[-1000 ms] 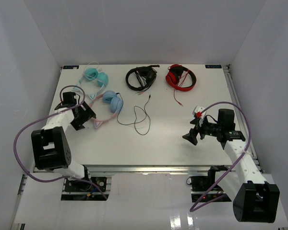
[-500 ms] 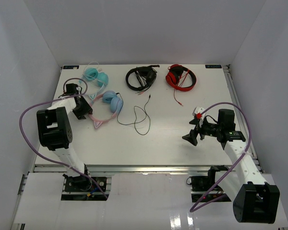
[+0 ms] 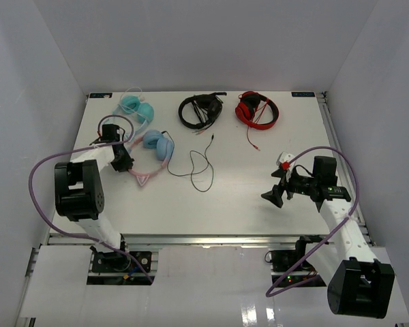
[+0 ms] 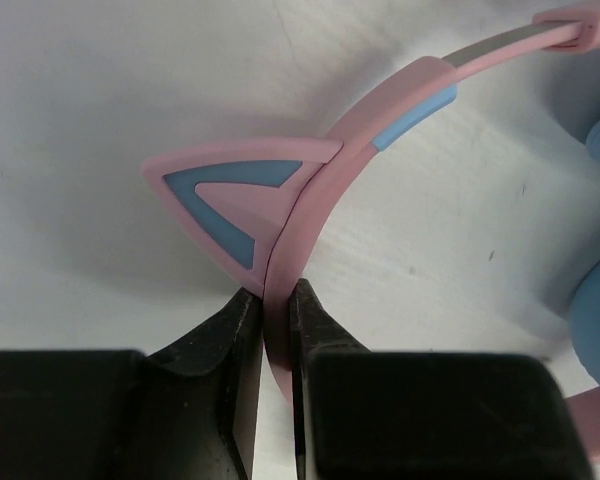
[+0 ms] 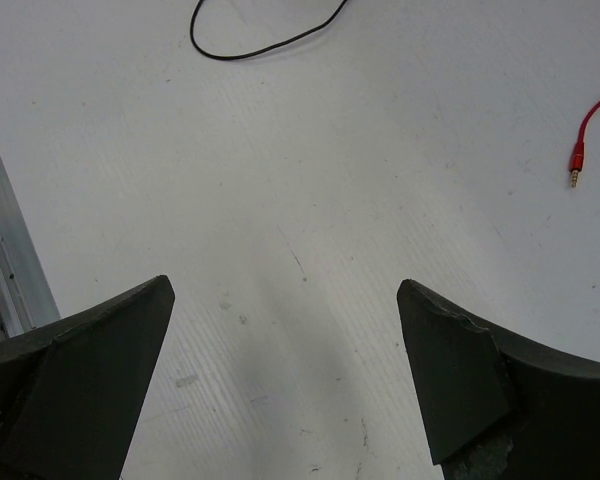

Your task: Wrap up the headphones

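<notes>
headphones [image 3: 158, 145]: left side of table [image 3: 245, 177], smooth pink band, pointy cat ear, puffy blue cups
left gripper [image 4: 272, 292]: pinching the pink band
right gripper [image 5: 285, 288]: spread wide, holding nothing

Within the last second the left gripper [image 4: 277, 300] went from wide open to pinched shut on the pink headband [image 4: 400, 110] of the headphones [image 3: 157, 144], gripping just beside the cat ear [image 4: 235, 195]. Meanwhile the left arm [image 3: 78, 191] folded up, its bulky black joint drawing nearer the headphones. The right gripper [image 3: 273, 197] drifted slightly farther from the headphones, and the blue ear cup [image 3: 157, 144] appeared to shift a little.
</notes>
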You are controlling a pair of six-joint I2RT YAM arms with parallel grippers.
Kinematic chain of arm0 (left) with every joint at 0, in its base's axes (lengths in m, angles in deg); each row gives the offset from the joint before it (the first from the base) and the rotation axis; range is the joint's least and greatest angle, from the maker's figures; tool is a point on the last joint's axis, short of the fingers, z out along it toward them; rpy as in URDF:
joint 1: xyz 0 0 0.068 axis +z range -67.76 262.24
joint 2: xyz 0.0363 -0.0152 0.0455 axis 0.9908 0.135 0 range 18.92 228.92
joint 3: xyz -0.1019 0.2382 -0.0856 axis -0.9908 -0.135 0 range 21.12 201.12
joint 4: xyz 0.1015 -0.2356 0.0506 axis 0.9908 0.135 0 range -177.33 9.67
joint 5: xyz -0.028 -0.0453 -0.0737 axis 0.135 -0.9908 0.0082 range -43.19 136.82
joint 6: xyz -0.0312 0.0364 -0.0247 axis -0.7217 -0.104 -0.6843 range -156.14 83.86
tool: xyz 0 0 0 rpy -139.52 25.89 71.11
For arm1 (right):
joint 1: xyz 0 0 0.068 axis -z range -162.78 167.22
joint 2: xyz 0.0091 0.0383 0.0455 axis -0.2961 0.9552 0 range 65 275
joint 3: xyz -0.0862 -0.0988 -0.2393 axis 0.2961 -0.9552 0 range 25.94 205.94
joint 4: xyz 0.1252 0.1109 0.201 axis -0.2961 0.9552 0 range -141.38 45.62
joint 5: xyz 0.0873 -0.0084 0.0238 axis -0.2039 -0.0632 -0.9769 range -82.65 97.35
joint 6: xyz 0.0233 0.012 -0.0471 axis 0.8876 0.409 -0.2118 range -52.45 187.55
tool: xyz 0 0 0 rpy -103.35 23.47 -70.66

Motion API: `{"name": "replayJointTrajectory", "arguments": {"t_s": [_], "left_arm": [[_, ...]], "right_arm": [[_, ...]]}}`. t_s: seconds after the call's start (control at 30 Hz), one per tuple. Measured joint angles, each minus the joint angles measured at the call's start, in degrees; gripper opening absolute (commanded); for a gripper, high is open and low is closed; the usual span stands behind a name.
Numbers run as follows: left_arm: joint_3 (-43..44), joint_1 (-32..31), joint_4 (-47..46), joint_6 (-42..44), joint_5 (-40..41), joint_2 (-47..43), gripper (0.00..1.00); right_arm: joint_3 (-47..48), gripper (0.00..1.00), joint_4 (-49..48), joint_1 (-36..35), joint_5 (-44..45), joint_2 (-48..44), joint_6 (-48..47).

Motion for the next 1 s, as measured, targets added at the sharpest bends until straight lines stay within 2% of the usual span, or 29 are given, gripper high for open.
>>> {"name": "replayJointTrajectory", "arguments": {"t_s": [0.1,0.23,0.33,0.43,0.5,0.57,0.8,1.0], "left_arm": [[-3.5,-4.7,2.6,1.8,1.3,-6.5,0.0],[-3.6,-15.4,5.7,5.5,1.7,-17.5,0.0],[-0.1,-22.7,7.5,6.2,-0.4,-23.2,0.0],[7.7,-27.7,9.9,5.8,-2.0,-23.8,0.0],[13.7,-30.9,11.6,5.0,-2.4,-22.6,0.0],[19.0,-33.3,12.3,4.3,-2.8,-21.2,0.0],[33.3,-40.4,16.4,1.9,-4.4,-15.2,0.0],[42.8,-41.9,19.2,-0.4,-6.4,-10.7,0.0]], "right_arm": [[0.1,0.96,5.6,0.4,-2.9,-1.3,-8.0],[1.1,0.98,18.6,0.4,-6.2,-5.3,-27.3],[3.1,0.98,23.8,0.4,-8.0,-8.5,-35.5],[7.5,0.98,24.6,0.4,-10.4,-9.3,-38.2],[11.1,0.98,23.1,0.4,-12.3,-8.6,-37.7],[13.6,0.9,20.4,0.4,-13.6,-7.6,-35.8],[15.7,0.9,6.3,-1.5,-17.5,-3.4,-18.9],[15.0,0.9,-4.2,-4.9,-19.6,0.3,-8.2]]}}
